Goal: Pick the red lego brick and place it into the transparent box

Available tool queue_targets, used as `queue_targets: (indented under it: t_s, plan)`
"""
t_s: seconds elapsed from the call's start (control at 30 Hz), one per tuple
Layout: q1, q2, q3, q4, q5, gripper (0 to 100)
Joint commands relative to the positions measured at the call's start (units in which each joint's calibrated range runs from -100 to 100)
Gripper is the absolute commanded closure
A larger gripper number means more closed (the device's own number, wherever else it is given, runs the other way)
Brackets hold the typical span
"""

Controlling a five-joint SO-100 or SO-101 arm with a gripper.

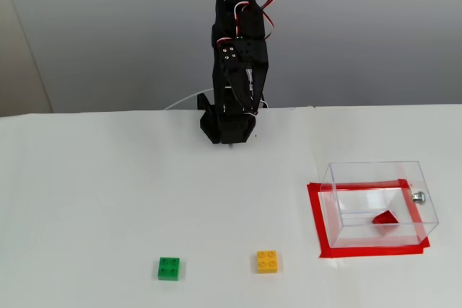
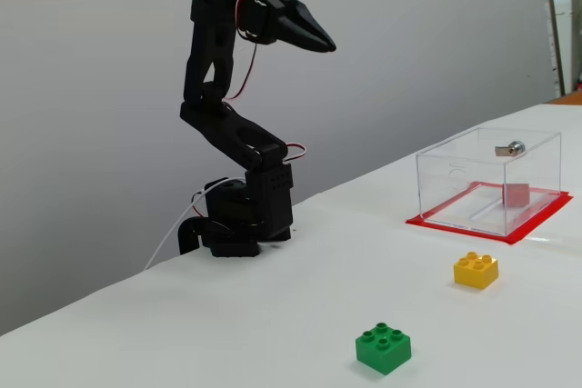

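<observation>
The red lego brick (image 1: 385, 217) lies inside the transparent box (image 1: 361, 178), near its right end; in a fixed view it shows pale through the wall (image 2: 516, 194). The box (image 2: 455, 165) stands on a red tape rectangle (image 1: 315, 214) and has a small silver knob (image 1: 419, 196). My black gripper (image 1: 247, 110) is shut and empty. The arm is folded back over its base, far from the box, with the gripper (image 2: 329, 44) raised high.
A green studded brick (image 1: 170, 267) and a yellow studded brick (image 1: 268, 261) lie on the white table near the front edge; both also show in the other fixed view, green (image 2: 383, 348) and yellow (image 2: 476, 270). A grey wall stands behind the arm.
</observation>
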Motion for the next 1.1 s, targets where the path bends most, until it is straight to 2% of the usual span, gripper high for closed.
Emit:
queue_targets:
  t_s: [0.0, 0.63, 0.8, 1.07]
  plan:
    - [0.4, -6.1, 8.2, -2.7, -0.1, 98]
    - [0.4, -36.1, 55.0, -21.1, 0.3, 98]
    - [3.1, -36.1, 61.3, -23.9, 0.3, 98]
    - [8.9, -36.0, 76.7, -38.4, 0.5, 98]
